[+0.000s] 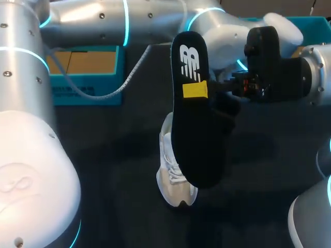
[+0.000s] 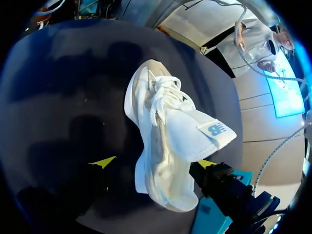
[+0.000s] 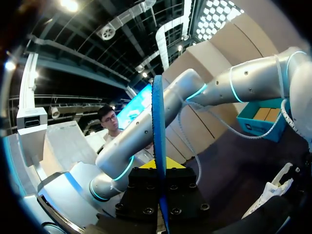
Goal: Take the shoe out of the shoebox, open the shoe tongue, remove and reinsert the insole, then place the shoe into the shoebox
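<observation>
My right gripper (image 1: 199, 89) is clamped on the black insole (image 1: 194, 119). One yellow tip presses flat on its top face and the other finger is hidden behind it. The insole hangs in the air, mid-table, long axis running far to near, with the logo end at the far side. From the right wrist view it is edge-on between my fingers and its edge looks blue (image 3: 157, 146). The right gripper (image 3: 160, 168) is closed tight on it there.

The white shoe (image 1: 173, 178) rests on the dark table (image 1: 103, 155), under and just left of the insole's near end, partly covered by it.

In the left wrist view my left gripper (image 2: 155, 163) is wide open, with its yellow tips on either side of the shoe (image 2: 161, 146). The left tip is clearly apart from it; I can't tell if the right one touches. The tongue (image 2: 200, 131) is pulled back, tag showing and laces loose.

The teal shoebox (image 1: 85, 72) sits far left, open, well apart from the shoe. My left arm (image 1: 129, 20) crosses the far side of the table above it.
</observation>
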`<state>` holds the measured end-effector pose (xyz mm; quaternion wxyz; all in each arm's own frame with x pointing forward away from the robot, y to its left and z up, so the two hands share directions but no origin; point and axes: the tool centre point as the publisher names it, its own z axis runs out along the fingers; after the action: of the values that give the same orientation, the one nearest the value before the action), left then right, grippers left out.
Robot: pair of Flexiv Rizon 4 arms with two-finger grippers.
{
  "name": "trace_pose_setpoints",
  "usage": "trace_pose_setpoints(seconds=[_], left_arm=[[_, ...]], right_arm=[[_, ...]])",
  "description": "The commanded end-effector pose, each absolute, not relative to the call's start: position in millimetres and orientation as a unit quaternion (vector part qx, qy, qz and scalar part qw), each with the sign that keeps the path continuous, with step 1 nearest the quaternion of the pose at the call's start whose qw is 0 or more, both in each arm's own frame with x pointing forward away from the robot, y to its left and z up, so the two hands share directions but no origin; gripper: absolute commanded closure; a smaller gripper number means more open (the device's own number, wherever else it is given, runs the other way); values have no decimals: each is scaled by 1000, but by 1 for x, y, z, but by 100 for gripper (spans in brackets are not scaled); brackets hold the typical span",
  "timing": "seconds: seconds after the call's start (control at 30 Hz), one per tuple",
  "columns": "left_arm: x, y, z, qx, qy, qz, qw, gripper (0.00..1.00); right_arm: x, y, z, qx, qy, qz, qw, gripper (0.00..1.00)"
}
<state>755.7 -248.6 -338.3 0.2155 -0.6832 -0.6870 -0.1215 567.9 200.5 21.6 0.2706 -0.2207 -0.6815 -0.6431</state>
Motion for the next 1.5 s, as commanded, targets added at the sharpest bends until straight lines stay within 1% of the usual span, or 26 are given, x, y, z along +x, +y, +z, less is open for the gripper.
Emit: trace_pose_setpoints(seconds=[0.03, 0.33, 0.73, 1.0, 1.27, 1.5], left_arm=[[760, -241, -316, -682, -706, -88, 168, 0], [779, -243, -283, -664, -739, -48, 108, 0], [789, -229, -239, -672, -738, 49, 32, 0], [786, -206, -216, -675, -732, 94, -9, 0], [776, -190, -192, -676, -727, 105, -57, 0], [774, -182, -183, -676, -723, 121, -74, 0]], right_arm=[[561, 208, 26, -226, -679, -646, 265, 100], [561, 208, 26, -226, -679, -646, 265, 100], [577, 167, 11, -308, -636, -661, 251, 100], [595, 136, 7, -345, -602, -683, 228, 100], [621, 118, -5, -371, -581, -684, 237, 100], [643, 112, -19, -386, -558, -687, 261, 100]])
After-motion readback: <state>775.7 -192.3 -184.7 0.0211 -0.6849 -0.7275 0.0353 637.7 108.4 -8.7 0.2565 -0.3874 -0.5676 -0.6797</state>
